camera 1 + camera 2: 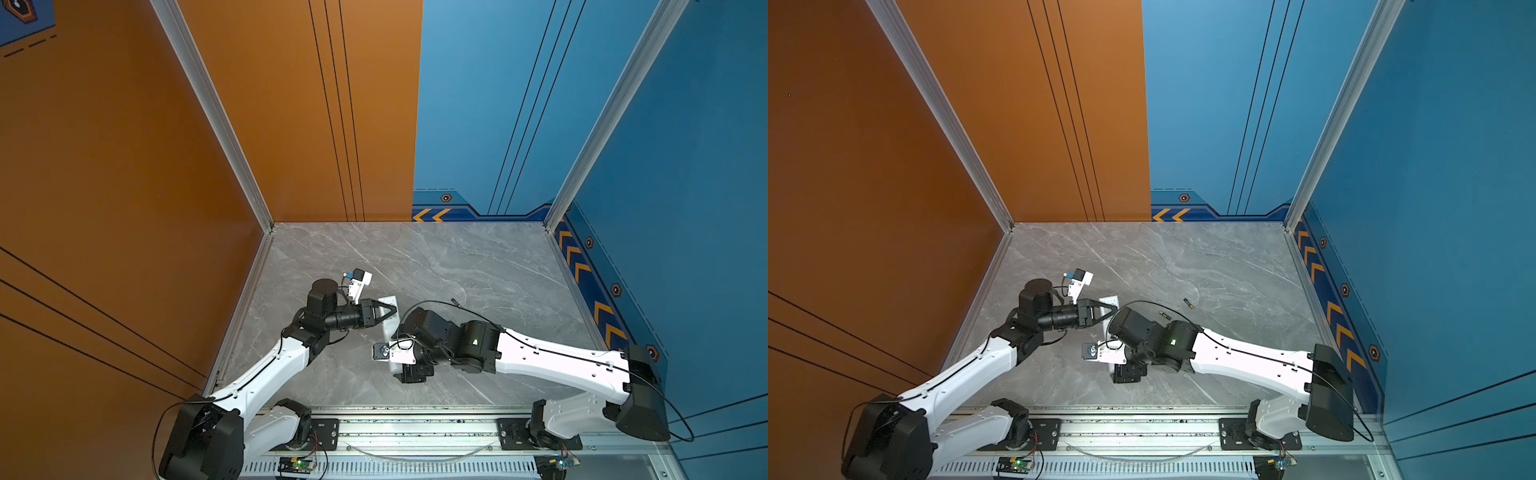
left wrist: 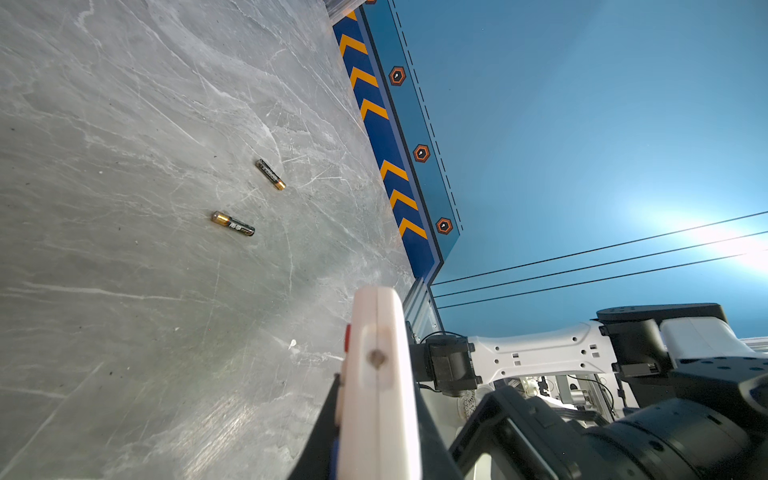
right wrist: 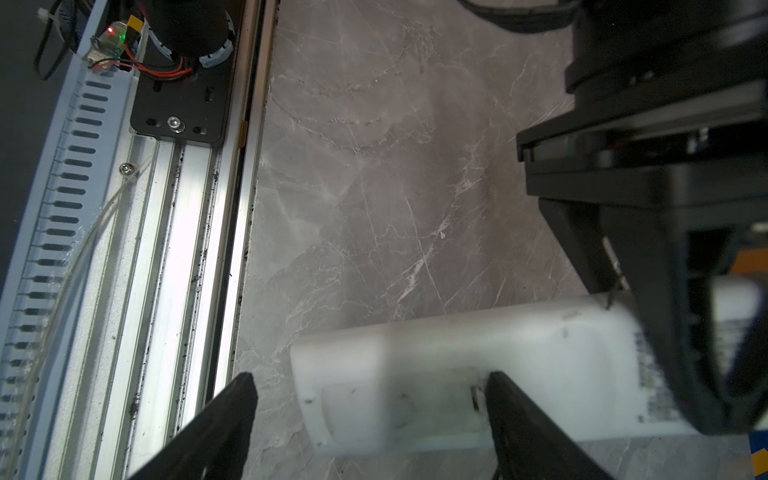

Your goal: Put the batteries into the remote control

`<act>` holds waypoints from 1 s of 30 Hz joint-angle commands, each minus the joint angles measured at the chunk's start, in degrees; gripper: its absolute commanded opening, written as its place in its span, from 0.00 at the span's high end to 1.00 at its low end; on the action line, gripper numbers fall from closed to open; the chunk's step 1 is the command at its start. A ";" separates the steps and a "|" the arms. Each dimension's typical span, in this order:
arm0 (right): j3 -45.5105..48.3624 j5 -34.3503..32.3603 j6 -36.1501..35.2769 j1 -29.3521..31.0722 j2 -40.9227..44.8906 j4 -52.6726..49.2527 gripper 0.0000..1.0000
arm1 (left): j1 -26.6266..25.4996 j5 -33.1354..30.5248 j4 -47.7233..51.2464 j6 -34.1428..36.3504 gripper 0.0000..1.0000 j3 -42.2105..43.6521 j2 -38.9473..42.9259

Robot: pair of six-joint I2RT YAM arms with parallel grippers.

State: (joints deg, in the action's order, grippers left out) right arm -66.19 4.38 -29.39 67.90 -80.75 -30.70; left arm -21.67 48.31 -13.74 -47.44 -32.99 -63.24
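Right tool [image 3: 370, 378] spreads wide, fingertips straddling the battery cover [image 3: 395, 411] on the remote control [image 3: 540, 353], a smooth white bar. Left tool [image 1: 392, 309] is clenched on the remote farther along. Best catch the cover's seam squarely and slide lengthwise. The batteries [image 2: 232, 223], slick black-and-gold cylinders, lie well apart from the remote on the veined grey tabletop [image 2: 124, 208].

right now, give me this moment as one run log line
left hand: shut on remote control | right hand: open over remote's back | batteries: both loose on table, none loaded
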 commanded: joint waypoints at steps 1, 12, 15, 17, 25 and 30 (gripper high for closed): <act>-1.01 0.57 -0.50 0.52 -2.03 -5.12 0.20 | 0.26 2.97 -3.85 -0.22 1.00 -0.49 0.58; -2.97 2.92 -0.35 0.64 -4.57 -9.01 0.31 | 0.40 3.63 -2.63 1.15 1.00 -1.56 -0.12; -3.24 3.42 -0.15 0.66 -4.61 -9.50 0.34 | 0.40 3.72 -2.35 1.43 1.00 -1.96 -0.47; -3.24 3.47 -0.02 0.65 -4.43 -9.63 0.35 | 0.40 3.80 -2.37 1.42 1.00 -2.14 -0.77; -2.93 4.19 -0.30 0.74 -3.54 -9.79 0.42 | 0.49 3.69 -1.28 2.30 1.00 -3.07 -1.61; -2.90 4.21 -0.46 0.83 -3.47 -9.91 0.48 | 0.32 3.02 1.36 4.18 1.00 -3.66 -1.49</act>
State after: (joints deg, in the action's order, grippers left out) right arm -69.30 4.43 -29.87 67.88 -83.53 -34.74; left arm -21.71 51.09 -10.46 -44.34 -33.52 -65.28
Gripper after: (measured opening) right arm 0.532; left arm 0.205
